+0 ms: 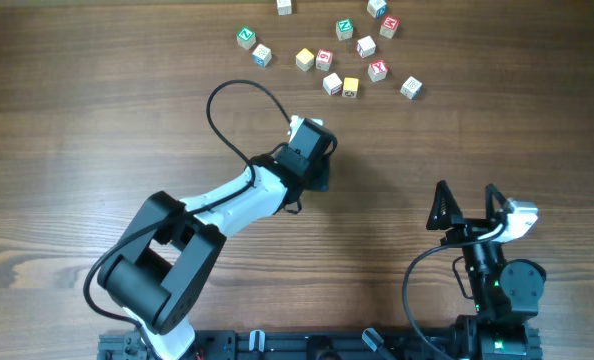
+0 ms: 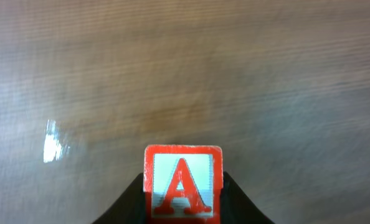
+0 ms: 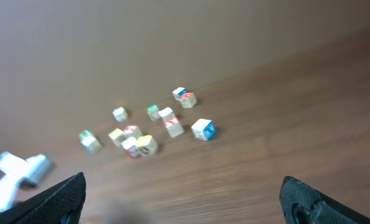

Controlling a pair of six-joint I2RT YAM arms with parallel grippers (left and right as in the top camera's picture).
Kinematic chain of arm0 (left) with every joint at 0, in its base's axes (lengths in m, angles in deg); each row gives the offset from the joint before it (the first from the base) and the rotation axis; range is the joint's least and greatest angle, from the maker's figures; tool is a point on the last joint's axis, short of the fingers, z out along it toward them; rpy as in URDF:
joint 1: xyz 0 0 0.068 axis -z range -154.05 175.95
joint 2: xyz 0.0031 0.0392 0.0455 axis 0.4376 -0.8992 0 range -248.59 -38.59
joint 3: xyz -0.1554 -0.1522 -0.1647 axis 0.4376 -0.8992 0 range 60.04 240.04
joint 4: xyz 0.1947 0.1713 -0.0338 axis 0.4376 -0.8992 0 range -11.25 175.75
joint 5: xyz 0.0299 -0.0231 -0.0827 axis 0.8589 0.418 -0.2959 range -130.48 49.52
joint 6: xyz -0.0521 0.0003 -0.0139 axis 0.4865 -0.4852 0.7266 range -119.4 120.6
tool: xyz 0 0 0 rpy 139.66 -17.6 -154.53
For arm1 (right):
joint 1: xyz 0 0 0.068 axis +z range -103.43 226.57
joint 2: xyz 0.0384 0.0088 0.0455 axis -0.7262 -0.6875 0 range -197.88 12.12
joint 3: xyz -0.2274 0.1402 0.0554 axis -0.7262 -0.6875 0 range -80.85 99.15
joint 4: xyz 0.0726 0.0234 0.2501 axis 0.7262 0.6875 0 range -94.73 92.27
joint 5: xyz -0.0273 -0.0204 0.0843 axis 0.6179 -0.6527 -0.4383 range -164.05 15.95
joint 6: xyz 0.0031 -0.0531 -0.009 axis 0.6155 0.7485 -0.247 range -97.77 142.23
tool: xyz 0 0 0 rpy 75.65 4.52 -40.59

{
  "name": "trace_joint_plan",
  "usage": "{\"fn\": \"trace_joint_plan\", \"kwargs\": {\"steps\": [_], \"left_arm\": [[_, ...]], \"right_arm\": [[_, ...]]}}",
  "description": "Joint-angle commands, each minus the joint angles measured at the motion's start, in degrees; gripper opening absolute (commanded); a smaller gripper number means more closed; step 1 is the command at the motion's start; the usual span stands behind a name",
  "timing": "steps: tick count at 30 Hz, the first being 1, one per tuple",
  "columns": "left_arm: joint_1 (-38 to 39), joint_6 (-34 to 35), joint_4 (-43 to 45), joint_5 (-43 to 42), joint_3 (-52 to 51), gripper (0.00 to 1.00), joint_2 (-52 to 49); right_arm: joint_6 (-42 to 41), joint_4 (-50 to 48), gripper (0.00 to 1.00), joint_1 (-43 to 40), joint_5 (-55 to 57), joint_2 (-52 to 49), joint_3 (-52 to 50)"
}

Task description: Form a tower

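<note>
We see no tower standing yet: left jaws, clamped on the A cube [image 2: 183,180], sit mid-frame below the loose cubes [image 1: 324,58] at upper centre, nearer them than the right jaws, apart at lower right.

Left arm [image 1: 239,200] reaches diagonally out from its base toward mid-table. Left gripper [image 2: 182,202] is clamped on a red "A" cube [image 2: 182,180] (only the dark finger edges show either side in the wrist view). Right arm [image 1: 492,275] is folded up near its base. Right gripper [image 1: 467,210] has its jaws spread wide and is empty.
</note>
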Motion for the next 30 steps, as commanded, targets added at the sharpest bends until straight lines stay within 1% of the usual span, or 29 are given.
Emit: {"fn": "trace_joint_plan", "kwargs": {"steps": [1, 3, 7, 11, 14, 16, 19, 20, 21, 23, 24, 26, 27, 29, 30], "left_arm": [[-0.6, -2.7, 3.6, 1.4, -0.1, 0.22, -3.8], [-0.6, -2.7, 6.4, 1.4, -0.1, 0.23, -7.2], [-1.3, -2.8, 8.5, 1.4, 0.0, 0.22, -8.2], [-2.8, -1.4, 8.8, 1.4, 0.0, 0.23, -8.1], [-2.7, -1.1, 8.0, 1.3, 0.1, 0.39, -6.7], [-2.3, -1.1, 7.0, 1.3, 0.1, 0.54, -4.1], [-1.8, -1.1, 5.1, 1.3, 0.1, 0.58, 0.1], [-1.8, -1.1, 4.1, 1.3, 0.1, 0.59, 1.9], [-1.8, -1.0, 2.6, 1.3, 0.5, 0.6, 4.1], [-2.0, -1.0, 0.0, 1.4, 1.8, 0.59, 8.9], [-2.3, -1.1, -1.1, 1.4, 2.8, 0.59, 12.0], [-3.5, -1.1, -0.9, 1.4, 4.3, 0.61, 18.5], [-4.9, -1.1, -0.7, 1.4, 4.6, 0.65, 21.4], [-7.8, -1.1, -1.6, 1.4, 4.6, 0.68, 25.6], [-9.4, -1.0, -2.3, 1.4, 4.6, 0.68, 27.2]], "right_arm": [[-17.0, -0.2, 1.0, -0.3, 0.7, 0.1, 0.0], [-19.8, -0.2, 1.0, -0.3, 0.7, 0.1, 0.0], [-19.4, -0.2, 1.0, -0.3, -1.6, -1.0, 0.0], [-19.4, -0.8, 1.0, -0.3, -7.3, -7.5, 0.0], [-19.6, -1.0, 0.99, -0.3, -9.7, -14.4, 0.0], [-19.5, -1.2, 1.0, -0.3, -10.8, -20.4, 0.0], [-19.5, -1.6, 1.0, -0.3, -12.7, -27.0, 0.1], [-19.1, -3.2, 1.0, -0.3, -13.6, -28.9, 0.1], [-18.0, -4.3, 1.0, -0.4, -14.4, -29.7, 0.5], [-12.8, -4.4, 1.0, -0.4, -16.1, -30.3, 2.9], [-10.4, -3.0, 1.0, -0.3, -16.3, -30.7, 5.1], [-6.1, 4.2, 1.0, -0.3, -16.1, -32.3, 11.8], [-4.0, 10.6, 1.0, -0.3, -15.0, -34.0, 17.0], [-0.4, 20.1, 1.0, -0.3, -11.5, -37.8, 26.3], [2.7, 25.6, 1.0, -0.3, -9.4, -41.1, 32.8]]}}
